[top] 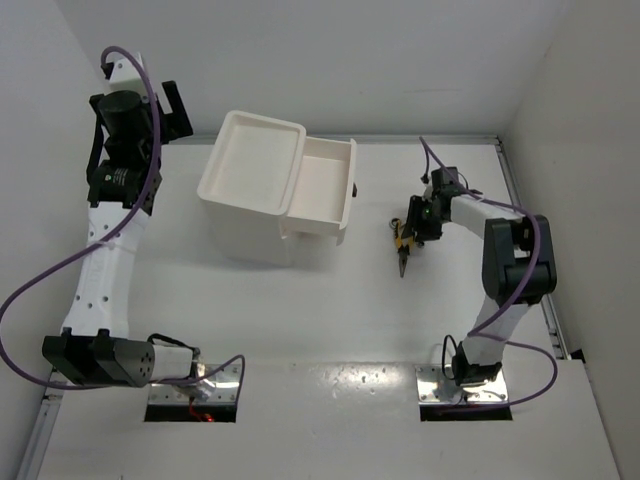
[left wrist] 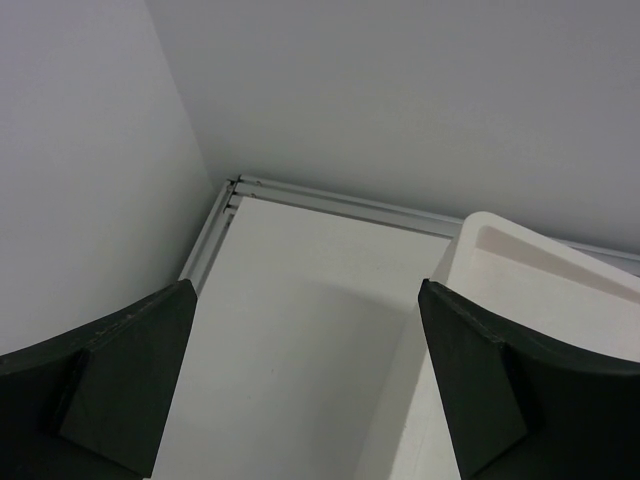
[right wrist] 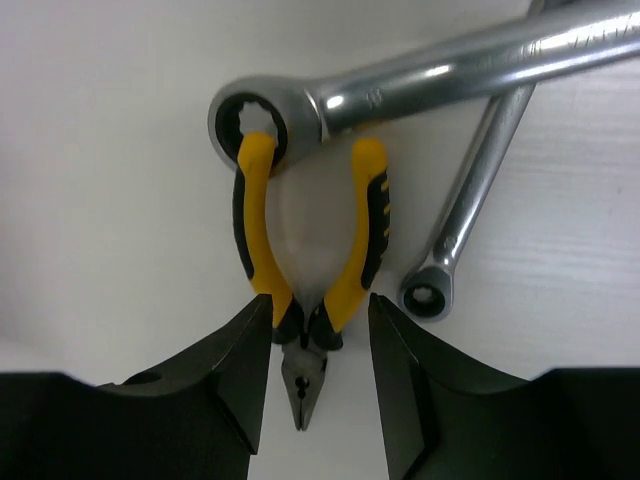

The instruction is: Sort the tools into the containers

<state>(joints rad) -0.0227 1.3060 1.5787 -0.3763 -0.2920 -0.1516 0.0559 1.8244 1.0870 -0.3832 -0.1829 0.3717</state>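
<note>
Currently right claw clenches the pliers at the pivot, near the tabletop right edge, 2 wrenches by the handles. Left claw released, raised at far-left corner beside the large bin.

Your overhead camera sits behind the arm bases at 6 o'clock, looking down over the table. The left wrist view faces the far corner at 11 o'clock, catching the large bin rim. The right wrist view looks straight down, close on the pliers, which the overhead view shows at 3 o'clock.
</note>
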